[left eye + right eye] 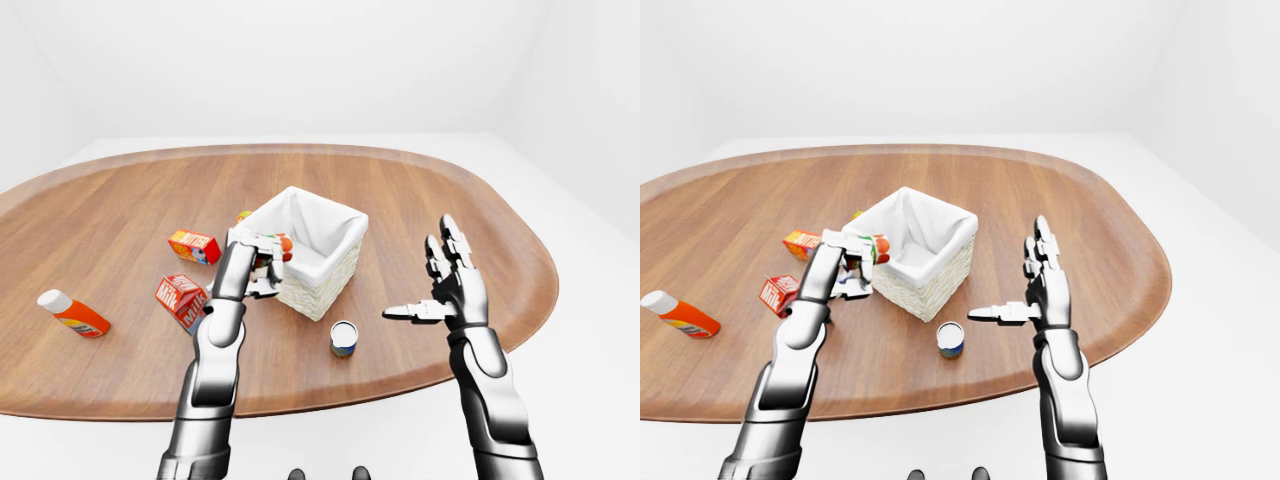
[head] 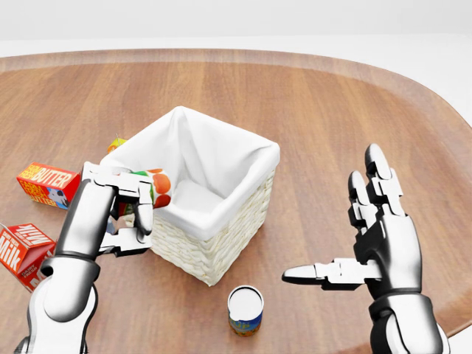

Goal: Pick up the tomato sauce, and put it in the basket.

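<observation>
On the oval wood-grain table (image 2: 317,103), one square wicker basket (image 2: 221,236) with a white cloth liner stands at centre. At its nine o'clock rim, the left hand (image 2: 110,214) clasps the tomato sauce (image 2: 156,189), a small cylinder printed with tomatoes, raised off the table. At four o'clock, the right hand (image 2: 372,240) is spread wide, empty. One tin can (image 2: 245,310), one butter box (image 2: 46,184), one milk carton (image 2: 28,254) and one orange bottle (image 1: 72,312) lie around.
</observation>
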Tool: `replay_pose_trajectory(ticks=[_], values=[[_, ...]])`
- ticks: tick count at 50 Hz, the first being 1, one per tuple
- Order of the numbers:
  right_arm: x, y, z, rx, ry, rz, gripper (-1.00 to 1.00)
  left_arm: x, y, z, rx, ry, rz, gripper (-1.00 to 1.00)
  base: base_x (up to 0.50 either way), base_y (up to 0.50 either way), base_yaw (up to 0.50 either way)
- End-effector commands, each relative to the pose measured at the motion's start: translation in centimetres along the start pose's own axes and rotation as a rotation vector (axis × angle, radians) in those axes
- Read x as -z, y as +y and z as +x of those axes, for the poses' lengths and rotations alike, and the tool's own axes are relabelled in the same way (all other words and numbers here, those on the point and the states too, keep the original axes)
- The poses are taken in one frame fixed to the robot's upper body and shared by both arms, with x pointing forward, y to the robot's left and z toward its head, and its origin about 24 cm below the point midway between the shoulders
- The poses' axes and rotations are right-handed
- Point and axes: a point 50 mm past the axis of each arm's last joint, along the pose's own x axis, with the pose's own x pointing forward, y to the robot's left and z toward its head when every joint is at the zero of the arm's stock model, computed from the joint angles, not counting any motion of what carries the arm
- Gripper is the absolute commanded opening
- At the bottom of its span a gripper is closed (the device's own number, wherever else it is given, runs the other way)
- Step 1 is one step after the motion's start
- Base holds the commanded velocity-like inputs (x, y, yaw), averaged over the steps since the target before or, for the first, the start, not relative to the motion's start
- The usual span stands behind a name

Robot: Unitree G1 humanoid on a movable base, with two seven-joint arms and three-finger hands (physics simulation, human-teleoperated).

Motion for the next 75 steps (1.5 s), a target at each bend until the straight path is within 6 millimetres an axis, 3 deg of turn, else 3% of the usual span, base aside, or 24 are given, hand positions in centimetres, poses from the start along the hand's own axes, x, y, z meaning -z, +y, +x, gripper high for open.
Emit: replay_pose_trajectory(ticks=[1, 18, 42, 60, 75], values=[[-0.2, -0.1, 0.0, 0.002, -0.008, 0.001, 1.0, -1.5, 0.5, 2.1, -0.014, -0.055, 0.022, -1.0, 0.0, 0.0, 0.0], [-0.2, 0.0, 0.2, 0.002, -0.009, 0.002, 1.0, -3.7, 0.2, 5.1, -0.012, -0.106, 0.042, -1.0, 0.0, 0.0, 0.0], [0.1, -0.1, 0.1, 0.003, 0.003, 0.005, 1.0, -2.9, -0.3, 11.4, 0.009, 0.035, 0.132, -1.0, 0.0, 0.0, 0.0], [0.2, -0.1, 0.2, 0.004, 0.008, 0.007, 1.0, -2.7, -1.2, 12.4, 0.039, 0.046, 0.188, -1.0, 0.0, 0.0, 0.0], [-0.1, -0.2, 0.2, 0.007, -0.006, 0.009, 1.0, -1.7, -2.4, 12.1, 0.086, 0.071, 0.221, -1.0, 0.0, 0.0, 0.0]])
